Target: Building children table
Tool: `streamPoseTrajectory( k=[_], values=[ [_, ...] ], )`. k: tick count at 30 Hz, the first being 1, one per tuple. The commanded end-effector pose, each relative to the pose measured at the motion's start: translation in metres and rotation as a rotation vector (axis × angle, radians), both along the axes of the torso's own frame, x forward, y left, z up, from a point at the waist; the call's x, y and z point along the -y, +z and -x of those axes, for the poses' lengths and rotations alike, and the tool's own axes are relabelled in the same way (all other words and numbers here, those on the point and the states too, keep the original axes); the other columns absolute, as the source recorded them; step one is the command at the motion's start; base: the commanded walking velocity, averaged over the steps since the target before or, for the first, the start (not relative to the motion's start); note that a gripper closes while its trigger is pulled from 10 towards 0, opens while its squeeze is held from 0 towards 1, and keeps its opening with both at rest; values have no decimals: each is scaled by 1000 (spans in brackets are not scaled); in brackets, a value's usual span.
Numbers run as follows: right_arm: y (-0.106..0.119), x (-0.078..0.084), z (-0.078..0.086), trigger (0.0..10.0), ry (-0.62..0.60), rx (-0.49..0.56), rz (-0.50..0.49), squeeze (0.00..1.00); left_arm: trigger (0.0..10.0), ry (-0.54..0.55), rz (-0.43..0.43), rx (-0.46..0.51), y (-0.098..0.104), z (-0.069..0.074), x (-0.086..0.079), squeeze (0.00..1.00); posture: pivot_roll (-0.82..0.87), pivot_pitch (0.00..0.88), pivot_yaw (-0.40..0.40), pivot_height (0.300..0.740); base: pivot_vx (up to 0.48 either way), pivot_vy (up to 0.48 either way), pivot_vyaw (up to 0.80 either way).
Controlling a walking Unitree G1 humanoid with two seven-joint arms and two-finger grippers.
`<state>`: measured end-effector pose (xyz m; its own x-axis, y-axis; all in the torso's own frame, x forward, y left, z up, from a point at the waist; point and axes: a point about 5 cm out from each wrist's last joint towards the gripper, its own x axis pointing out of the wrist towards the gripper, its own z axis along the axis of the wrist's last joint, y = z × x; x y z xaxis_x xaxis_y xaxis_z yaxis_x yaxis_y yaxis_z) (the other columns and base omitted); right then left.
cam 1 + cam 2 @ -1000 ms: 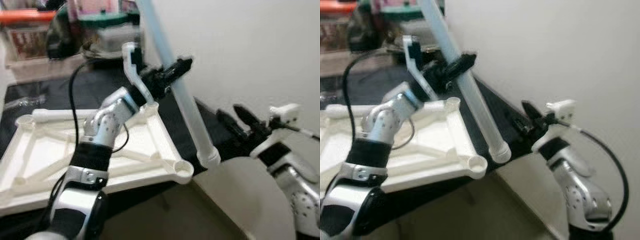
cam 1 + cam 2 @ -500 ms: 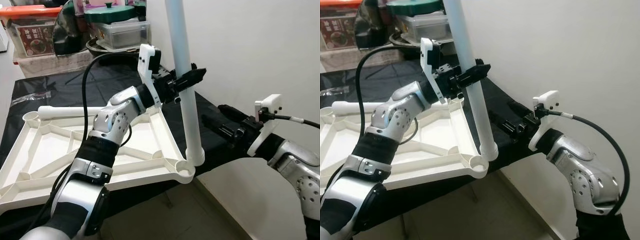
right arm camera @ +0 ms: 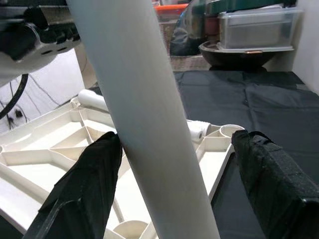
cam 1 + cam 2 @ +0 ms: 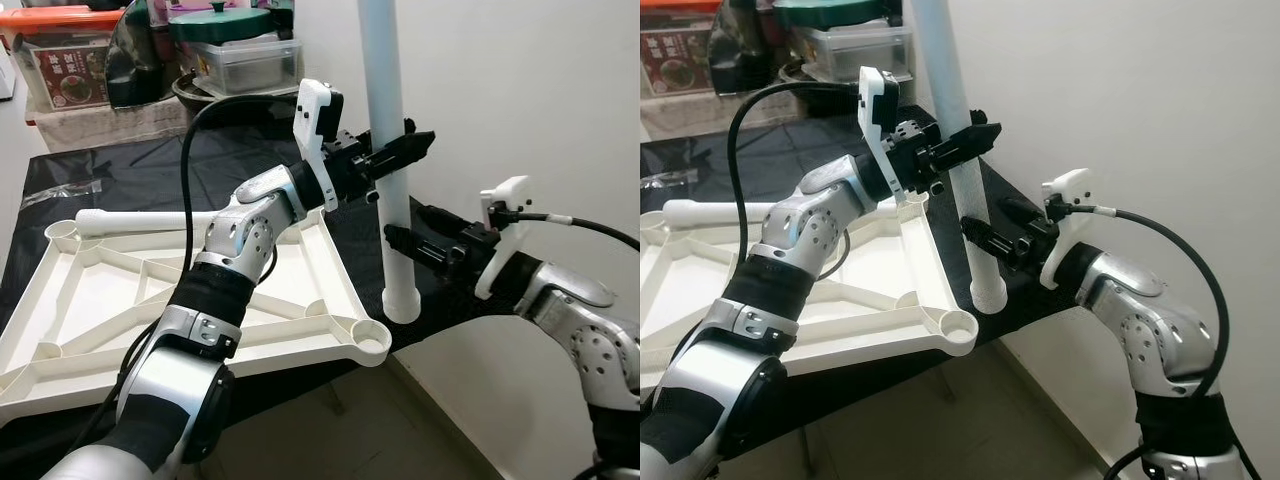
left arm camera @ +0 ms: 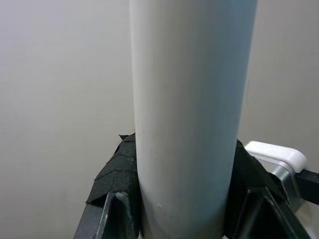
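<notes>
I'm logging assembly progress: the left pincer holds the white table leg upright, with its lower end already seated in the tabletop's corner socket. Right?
Not quite. The left pincer does hold the white table leg upright, but its lower end hangs beside the tabletop's corner socket, not in it, as the left eye view shows.

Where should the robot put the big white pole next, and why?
Probably shift the white leg over and lower its end into the corner socket of the tabletop frame. The left tool grips the leg upright, its bottom end hanging just beside that open socket. The right tool sits open around the leg lower down, ready to steady it.
</notes>
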<state>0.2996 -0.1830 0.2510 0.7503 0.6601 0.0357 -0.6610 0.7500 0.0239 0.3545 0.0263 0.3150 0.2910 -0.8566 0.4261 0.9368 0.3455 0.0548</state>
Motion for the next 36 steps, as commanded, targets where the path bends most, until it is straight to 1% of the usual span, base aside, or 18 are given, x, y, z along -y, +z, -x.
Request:
streamPoseTrajectory(
  k=[1,7,12,20,36],
  values=[
    [-3,-6,-4,10000,14,-22,29,0,10000,-16,-14,25,2,2,6,0,34,0,-56,740,0,0,0],
    [-6,-8,-9,10000,3,-33,59,0,10000,-22,-14,26,1,2,9,0,32,0,-58,740,0,0,0],
    [-8,-16,-16,10000,21,-50,87,0,10000,-30,-13,32,1,1,13,0,30,0,-60,740,0,0,0],
    [-12,-23,-21,10000,37,-61,101,0,10000,-37,-5,36,1,2,16,0,30,0,-62,740,0,0,0],
    [-11,-29,-25,10000,63,-53,124,0,10000,-49,5,38,1,3,19,0,27,0,-64,740,0,0,0]
  ],
)
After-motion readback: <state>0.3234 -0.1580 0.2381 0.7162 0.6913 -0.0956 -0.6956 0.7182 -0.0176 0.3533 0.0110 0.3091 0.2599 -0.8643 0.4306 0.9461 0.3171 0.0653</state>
